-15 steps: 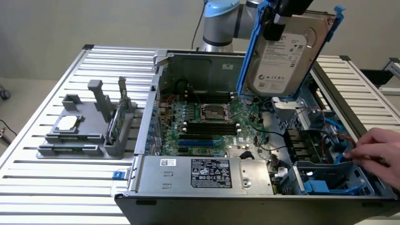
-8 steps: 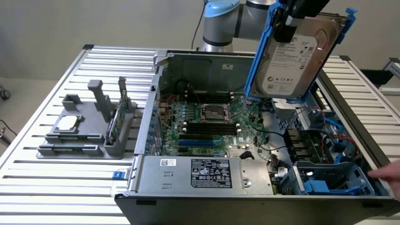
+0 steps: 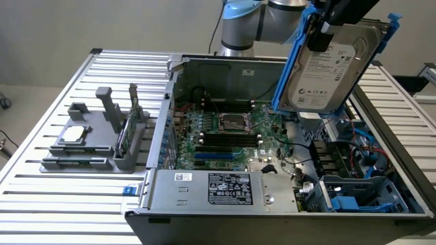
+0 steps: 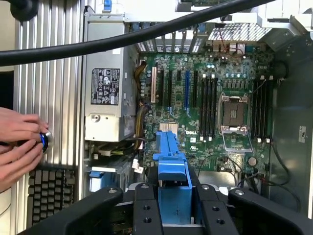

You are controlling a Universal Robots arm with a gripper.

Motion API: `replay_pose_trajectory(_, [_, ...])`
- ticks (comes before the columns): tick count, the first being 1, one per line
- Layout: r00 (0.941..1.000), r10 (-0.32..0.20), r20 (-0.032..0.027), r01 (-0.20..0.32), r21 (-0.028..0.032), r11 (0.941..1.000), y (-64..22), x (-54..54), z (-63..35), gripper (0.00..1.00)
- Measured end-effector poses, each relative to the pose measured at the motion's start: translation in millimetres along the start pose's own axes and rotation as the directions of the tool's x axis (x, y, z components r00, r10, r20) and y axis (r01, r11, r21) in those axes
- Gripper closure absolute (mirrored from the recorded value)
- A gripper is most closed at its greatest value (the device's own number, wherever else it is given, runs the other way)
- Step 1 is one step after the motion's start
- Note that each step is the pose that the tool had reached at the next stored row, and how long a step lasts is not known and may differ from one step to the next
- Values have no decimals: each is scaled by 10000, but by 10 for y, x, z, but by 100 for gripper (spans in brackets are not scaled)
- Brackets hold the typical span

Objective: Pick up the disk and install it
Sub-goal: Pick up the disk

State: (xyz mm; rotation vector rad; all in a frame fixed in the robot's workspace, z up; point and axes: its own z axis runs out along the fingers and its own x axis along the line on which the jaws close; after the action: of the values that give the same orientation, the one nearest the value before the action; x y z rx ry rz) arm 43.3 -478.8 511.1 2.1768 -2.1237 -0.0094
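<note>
One disk, tilted in its blue carrier, hangs pinched between the fingers of the gripper over the open computer case, at two o'clock from the motherboard.

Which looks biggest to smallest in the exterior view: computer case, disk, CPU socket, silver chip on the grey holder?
1. computer case
2. disk, held up high, possibly nearer the camera
3. CPU socket and silver chip: these look alike, so I won't rank them
</note>
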Motion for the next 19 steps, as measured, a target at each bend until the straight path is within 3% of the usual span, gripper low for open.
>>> replay_pose_trajectory(3, [10000, -5, 17, 5, 1, 10000, 1, 61, 5, 67])
replay_pose_trajectory(11, [9999, -15, 162, 15, 5, 10000, -86, 180, -39, 67])
replay_pose_trajectory(19, [9998, -19, 197, 18, 6, 10000, -175, 325, -79, 67])
